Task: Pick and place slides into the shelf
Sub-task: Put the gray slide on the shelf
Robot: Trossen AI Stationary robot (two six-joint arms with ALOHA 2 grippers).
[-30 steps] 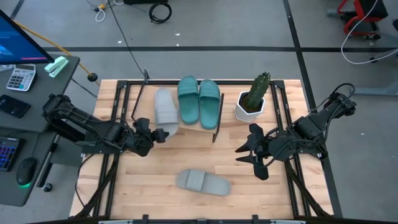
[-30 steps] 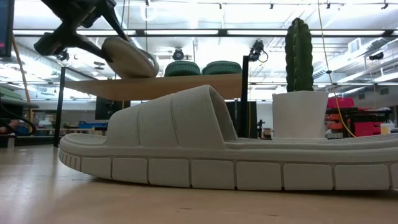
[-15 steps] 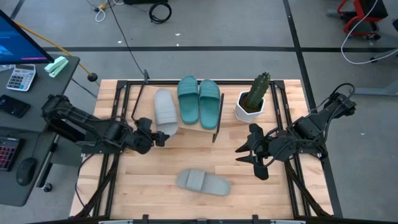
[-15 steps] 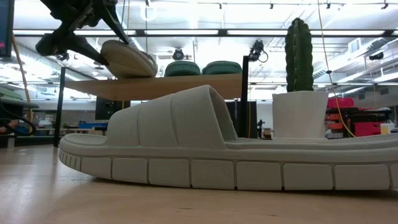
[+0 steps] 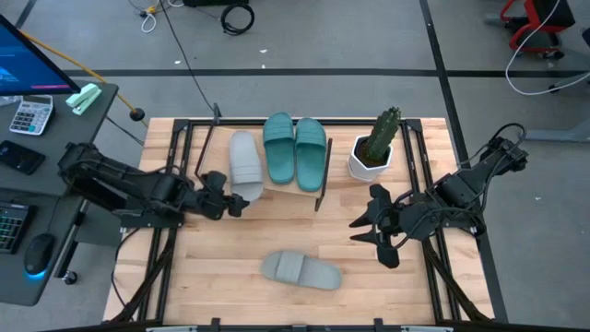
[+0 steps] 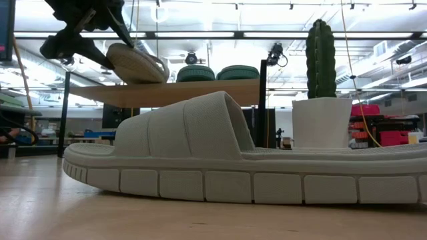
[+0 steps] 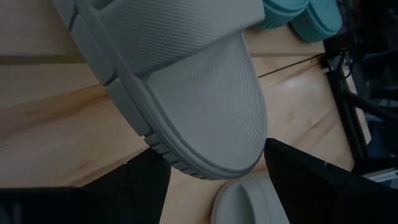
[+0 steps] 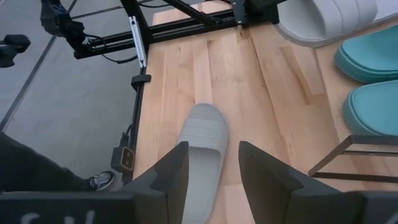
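At the shelf's (image 5: 300,189) left end, your left pincer (image 5: 236,196) sits at the toe of the grey slide (image 5: 245,164), fingers spread wide, seemingly just letting go. That slide lies on the plank beside the two teal slides (image 5: 295,150), toe overhanging the edge. Three are shelved. The second grey slide (image 5: 300,270) lies on the counter (image 5: 212,277), front centre. Right pincer (image 5: 372,231) hovers half open, empty, near the cactus pot (image 5: 369,159). Next, I'd say: back left out, grab the last one.

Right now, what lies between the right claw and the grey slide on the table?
Only bare wooden table between the right claw and the grey slide, in the high view.
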